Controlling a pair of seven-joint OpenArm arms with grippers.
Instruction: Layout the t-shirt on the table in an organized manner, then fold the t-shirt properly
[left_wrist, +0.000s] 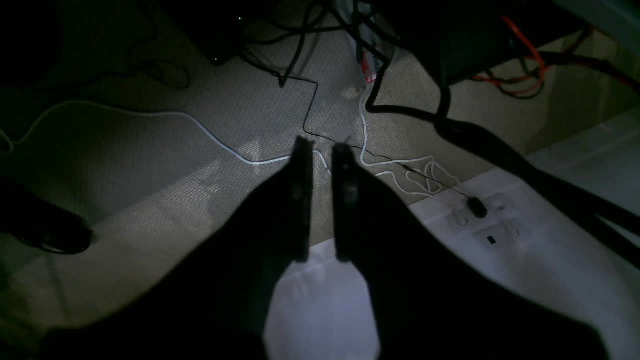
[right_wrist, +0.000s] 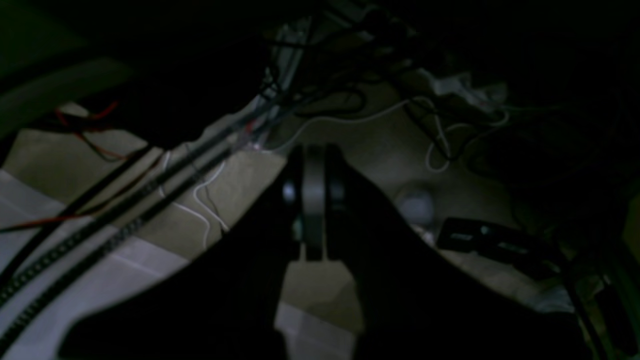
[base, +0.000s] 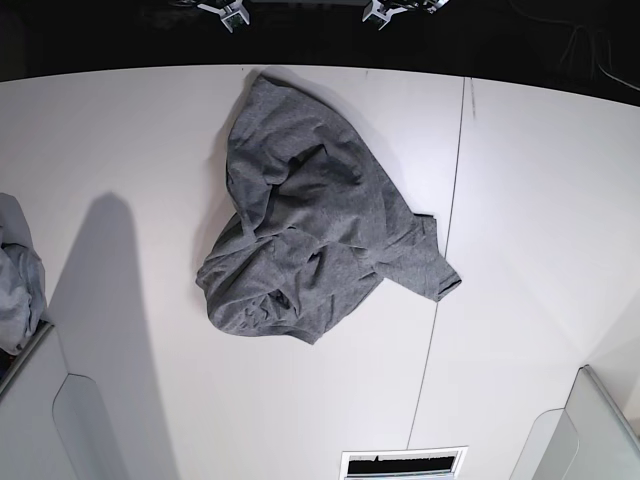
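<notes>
The charcoal-grey t-shirt lies crumpled in a heap on the middle of the white table, with one sleeve sticking out to the right. Only parts of both grippers show at the top edge of the base view. In the left wrist view my left gripper hangs past the table edge over the carpet, its dark fingers a narrow gap apart and empty. In the dim right wrist view my right gripper also hangs over the floor beside the table edge, its fingers shut and empty.
A lighter bluish-grey garment heap sits at the table's left edge. A dark seam crosses the table right of the shirt. Pale arm casings stand at the front corners. Cables lie on the carpet.
</notes>
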